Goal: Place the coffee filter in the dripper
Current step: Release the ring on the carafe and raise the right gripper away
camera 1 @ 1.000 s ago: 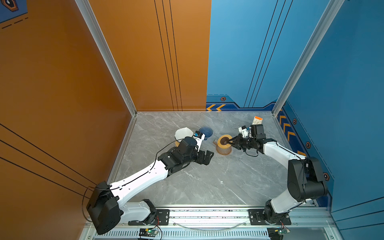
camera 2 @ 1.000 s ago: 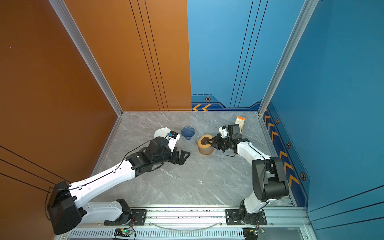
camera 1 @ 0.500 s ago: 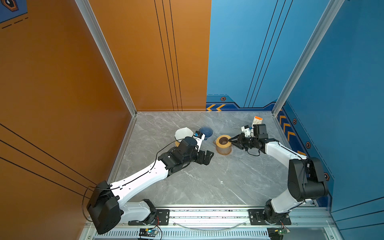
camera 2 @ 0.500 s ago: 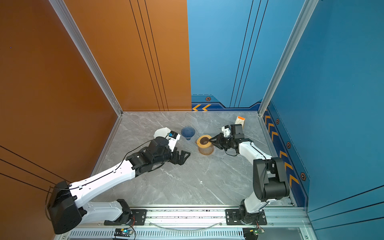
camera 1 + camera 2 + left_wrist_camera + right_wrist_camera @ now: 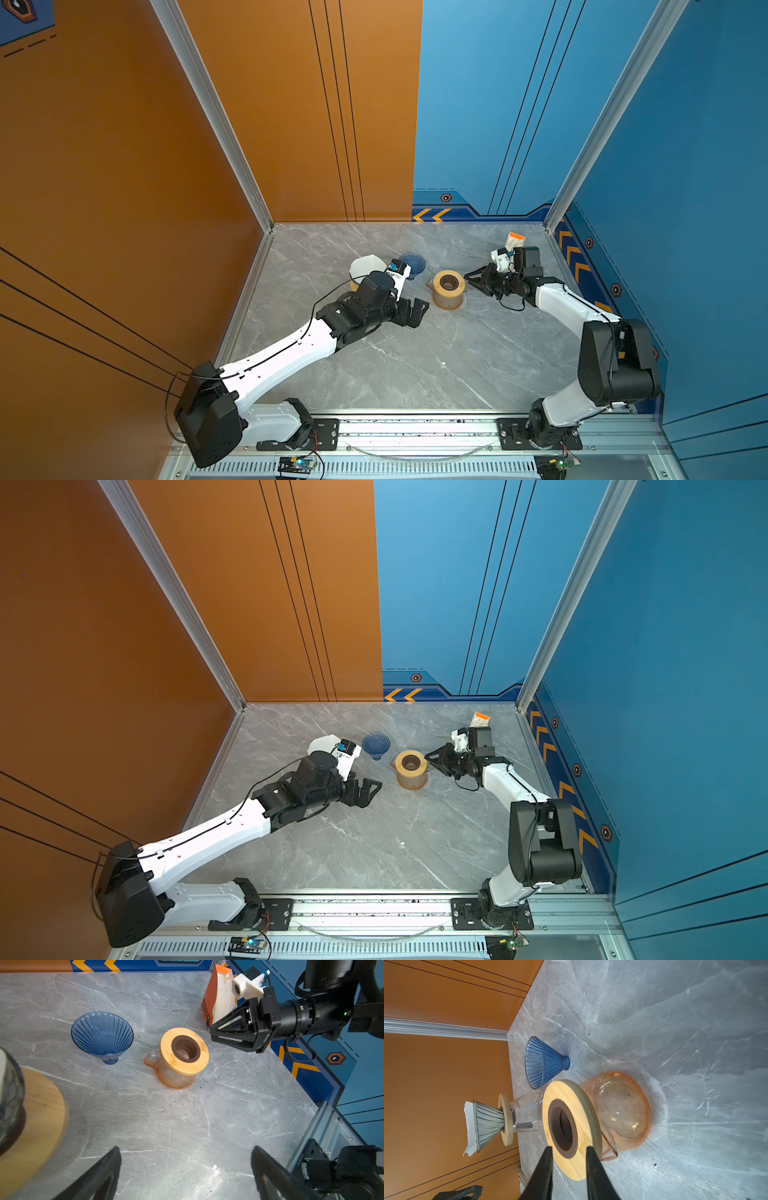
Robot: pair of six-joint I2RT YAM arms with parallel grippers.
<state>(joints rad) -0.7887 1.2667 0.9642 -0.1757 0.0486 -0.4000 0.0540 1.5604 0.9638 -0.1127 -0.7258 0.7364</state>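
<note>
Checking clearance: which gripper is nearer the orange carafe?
Right. The right gripper sits open right beside the orange carafe, at lid height. The left gripper hangs wide open on the opposite side, clearly farther off.

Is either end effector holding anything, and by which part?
Nothing is held. The left end effector is open and empty; the right end effector, slightly open, sits beside the round bamboo lid without gripping it.

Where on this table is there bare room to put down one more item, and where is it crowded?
Bare: the front of the table, between the left arm, the right arm and the rail; also the strip behind the blue dripper. Crowded: the middle row, where the orange carafe stands between the left gripper and right gripper.
</note>
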